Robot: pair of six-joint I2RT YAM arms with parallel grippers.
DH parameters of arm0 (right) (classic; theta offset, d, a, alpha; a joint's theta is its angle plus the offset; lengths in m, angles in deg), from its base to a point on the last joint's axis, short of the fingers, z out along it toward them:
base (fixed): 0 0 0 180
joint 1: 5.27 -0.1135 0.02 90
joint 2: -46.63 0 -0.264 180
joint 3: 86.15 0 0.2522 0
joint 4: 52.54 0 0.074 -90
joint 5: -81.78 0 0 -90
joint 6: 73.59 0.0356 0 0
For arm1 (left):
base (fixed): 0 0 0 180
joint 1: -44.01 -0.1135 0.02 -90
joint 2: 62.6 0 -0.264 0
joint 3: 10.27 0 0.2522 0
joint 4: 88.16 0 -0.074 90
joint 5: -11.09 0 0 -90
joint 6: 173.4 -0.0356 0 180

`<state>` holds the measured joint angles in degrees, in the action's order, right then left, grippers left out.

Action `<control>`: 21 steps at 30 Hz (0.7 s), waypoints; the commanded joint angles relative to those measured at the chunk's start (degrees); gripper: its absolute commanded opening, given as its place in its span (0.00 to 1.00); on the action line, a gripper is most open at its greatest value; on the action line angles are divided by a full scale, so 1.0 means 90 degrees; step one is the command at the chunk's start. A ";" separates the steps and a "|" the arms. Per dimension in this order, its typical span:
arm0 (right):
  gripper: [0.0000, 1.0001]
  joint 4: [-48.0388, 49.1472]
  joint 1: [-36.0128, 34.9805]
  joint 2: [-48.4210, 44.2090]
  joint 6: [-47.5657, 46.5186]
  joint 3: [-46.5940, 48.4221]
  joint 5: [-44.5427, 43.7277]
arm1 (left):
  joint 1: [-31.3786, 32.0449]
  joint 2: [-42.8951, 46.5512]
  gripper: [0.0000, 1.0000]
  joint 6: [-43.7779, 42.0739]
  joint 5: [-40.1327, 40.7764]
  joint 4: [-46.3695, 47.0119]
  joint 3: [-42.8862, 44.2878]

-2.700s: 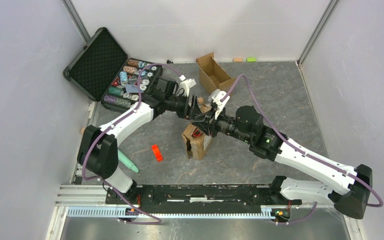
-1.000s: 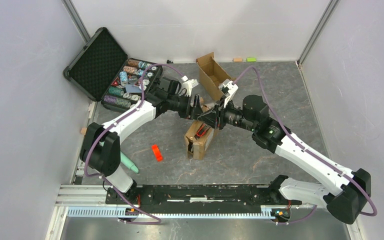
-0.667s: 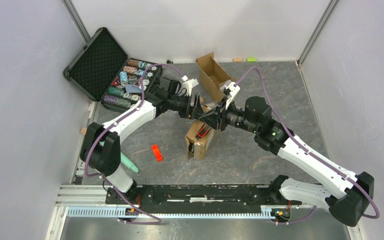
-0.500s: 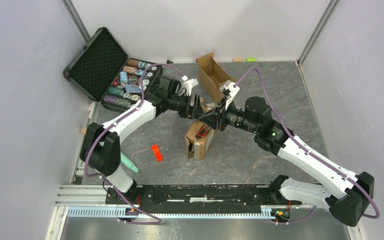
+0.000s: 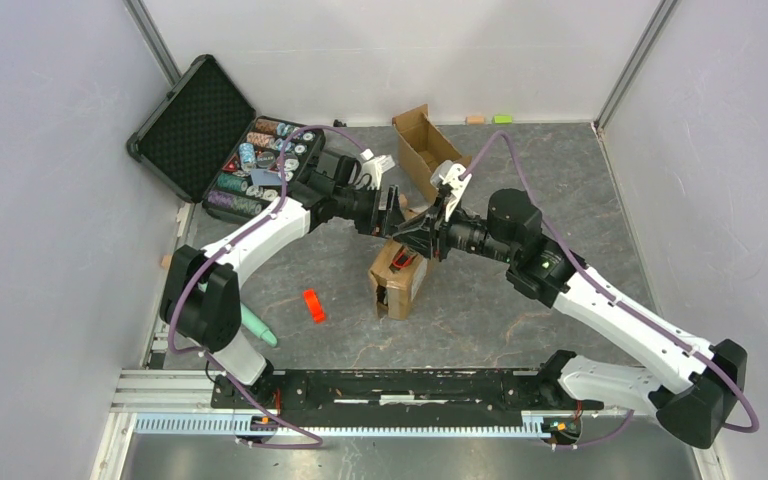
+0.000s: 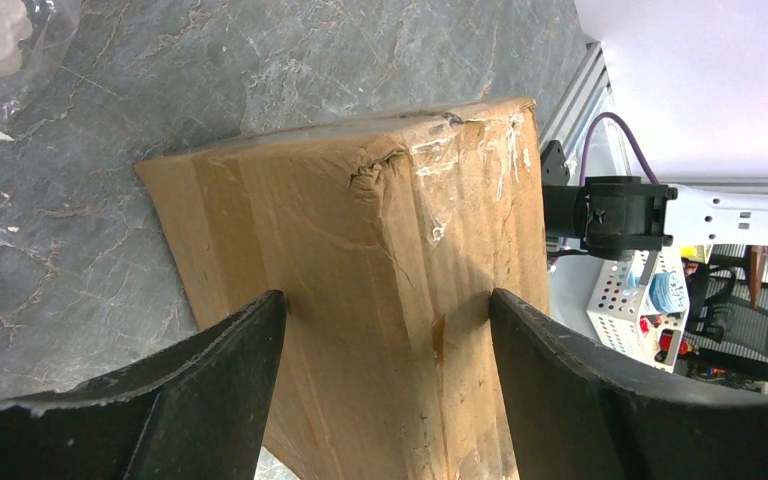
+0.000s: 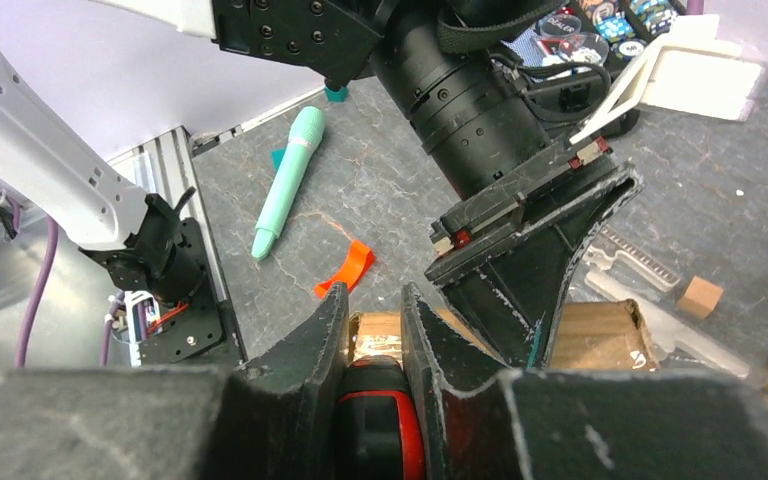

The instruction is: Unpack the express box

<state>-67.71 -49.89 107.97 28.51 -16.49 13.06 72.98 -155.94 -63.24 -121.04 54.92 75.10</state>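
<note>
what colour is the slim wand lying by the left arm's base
Mint green slim wand, best in right wrist view.

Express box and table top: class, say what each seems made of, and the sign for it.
Express box: matte brown cardboard with a dented corner and glossy clear tape wrinkled over it. Table top: grey with pale marble-like veins; stone or printed laminate, unclear.

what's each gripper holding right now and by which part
Right gripper: jaws shut on a red-and-black item, across its end. Left gripper: jaws wide, holding the box by a corner edge.
</note>
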 commanded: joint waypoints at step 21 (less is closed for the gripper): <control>0.00 -0.0034 -0.0062 0.0196 -0.0537 0.0484 0.0862 | -0.0059 -0.0068 0.80 -0.0268 -0.0114 -0.0132 0.0315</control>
<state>-69.00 -50.15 110.27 24.99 -13.64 20.07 72.68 -155.99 -63.59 -121.13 53.74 75.87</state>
